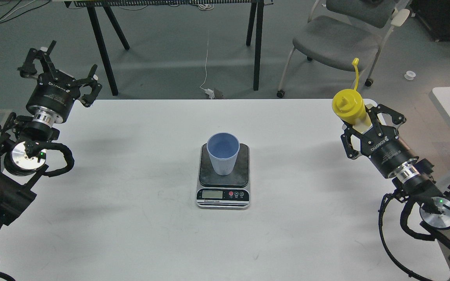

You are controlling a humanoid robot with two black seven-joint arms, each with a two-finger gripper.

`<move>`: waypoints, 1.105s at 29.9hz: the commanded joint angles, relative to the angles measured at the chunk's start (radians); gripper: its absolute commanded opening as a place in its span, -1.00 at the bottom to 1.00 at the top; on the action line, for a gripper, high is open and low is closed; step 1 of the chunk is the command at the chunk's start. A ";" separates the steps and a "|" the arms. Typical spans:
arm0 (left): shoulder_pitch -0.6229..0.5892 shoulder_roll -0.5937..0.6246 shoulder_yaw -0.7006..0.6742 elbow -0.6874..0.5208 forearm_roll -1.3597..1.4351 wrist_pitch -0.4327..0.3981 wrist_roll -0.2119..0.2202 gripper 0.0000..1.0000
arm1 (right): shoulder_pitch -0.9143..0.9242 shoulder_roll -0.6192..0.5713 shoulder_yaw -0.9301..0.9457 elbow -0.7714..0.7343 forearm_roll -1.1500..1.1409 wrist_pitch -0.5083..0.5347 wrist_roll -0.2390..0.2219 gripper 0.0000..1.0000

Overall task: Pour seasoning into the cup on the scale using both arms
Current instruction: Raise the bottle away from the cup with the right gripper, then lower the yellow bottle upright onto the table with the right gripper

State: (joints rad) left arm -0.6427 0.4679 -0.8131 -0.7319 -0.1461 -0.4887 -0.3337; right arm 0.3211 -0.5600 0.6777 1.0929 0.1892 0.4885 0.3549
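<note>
White surface (131,218) carries the scale (224,176) nearest me, its display facing me so a reading can be taken, with the blue cup (222,153) upright on its platform, mouth open to receive. Farther right, my right gripper (365,123) pinches the seasoning (349,106), cap flipped off its nozzle, well apart from the cup. Farthest left, my left gripper (63,72) hangs spread and empty, likely free to steady something.

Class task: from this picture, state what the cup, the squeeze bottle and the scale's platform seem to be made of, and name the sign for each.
Cup: probably thin plastic; matte light blue, finely ribbed wall.
Squeeze bottle: likely soft plastic; yellow lid, paler translucent body, thin cap tether.
Scale platform: unclear, perhaps glass or plastic; dark grey, smooth, faintly smudged.
</note>
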 commanded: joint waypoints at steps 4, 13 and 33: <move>0.003 0.002 0.002 -0.012 0.000 0.000 -0.001 0.99 | -0.079 0.071 0.013 -0.013 0.035 0.000 -0.001 -0.03; 0.003 0.018 0.003 -0.038 0.000 0.000 0.001 0.99 | -0.117 0.163 0.037 -0.013 0.084 0.000 0.001 -0.01; 0.006 0.052 0.012 -0.100 0.005 0.041 0.002 0.99 | -0.168 0.216 0.068 -0.122 0.154 0.000 0.001 0.55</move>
State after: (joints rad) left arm -0.6374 0.5170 -0.8007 -0.8272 -0.1413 -0.4504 -0.3307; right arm 0.1550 -0.3431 0.7455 0.9704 0.3411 0.4907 0.3540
